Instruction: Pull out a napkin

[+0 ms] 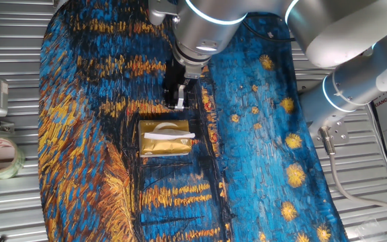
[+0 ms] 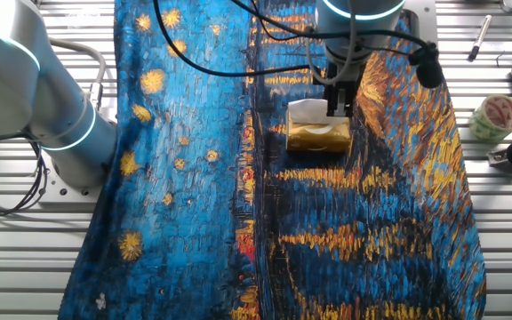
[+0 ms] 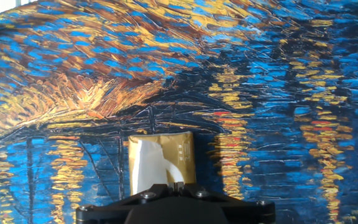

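Fingers (image 1: 178,102) above napkin's (image 1: 169,136) edge

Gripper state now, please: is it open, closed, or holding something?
Gripper: closed; it hangs above the gold tissue box, apparently not yet holding the napkin.

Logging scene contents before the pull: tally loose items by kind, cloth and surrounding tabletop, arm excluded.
Gold tissue box: 1
White napkin sticking out of the box: 1
Tape roll: 1
Pen: 1
Total: 4
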Robot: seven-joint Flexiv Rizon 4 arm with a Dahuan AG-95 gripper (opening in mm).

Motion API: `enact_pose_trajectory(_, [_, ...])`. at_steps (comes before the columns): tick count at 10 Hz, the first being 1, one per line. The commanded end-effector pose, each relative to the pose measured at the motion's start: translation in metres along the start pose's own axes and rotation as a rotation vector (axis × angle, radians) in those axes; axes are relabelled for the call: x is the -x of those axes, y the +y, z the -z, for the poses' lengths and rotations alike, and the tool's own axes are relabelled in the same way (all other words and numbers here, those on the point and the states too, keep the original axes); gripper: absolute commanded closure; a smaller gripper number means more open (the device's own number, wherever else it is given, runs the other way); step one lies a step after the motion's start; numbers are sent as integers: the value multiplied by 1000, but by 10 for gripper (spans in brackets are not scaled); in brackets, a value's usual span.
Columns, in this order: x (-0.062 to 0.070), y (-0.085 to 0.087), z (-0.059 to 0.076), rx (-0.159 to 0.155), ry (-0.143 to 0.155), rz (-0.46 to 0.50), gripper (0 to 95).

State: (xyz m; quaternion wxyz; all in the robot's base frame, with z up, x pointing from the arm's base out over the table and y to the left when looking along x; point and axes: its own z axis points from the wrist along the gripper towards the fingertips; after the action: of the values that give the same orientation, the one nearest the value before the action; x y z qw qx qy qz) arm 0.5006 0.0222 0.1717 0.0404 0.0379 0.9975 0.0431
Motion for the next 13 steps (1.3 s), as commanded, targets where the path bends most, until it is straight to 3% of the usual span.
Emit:
enact_pose_trajectory(1, [0,0,0,0,5,1,950])
enact_pose_trajectory(8, [0,3,0,-2,2,-7,950])
enact_pose_trajectory(11, [-2,12,0,-12,10,-16,950])
enact_pose_trajectory(13, [-5,18,-6,-19,-2,-18,950])
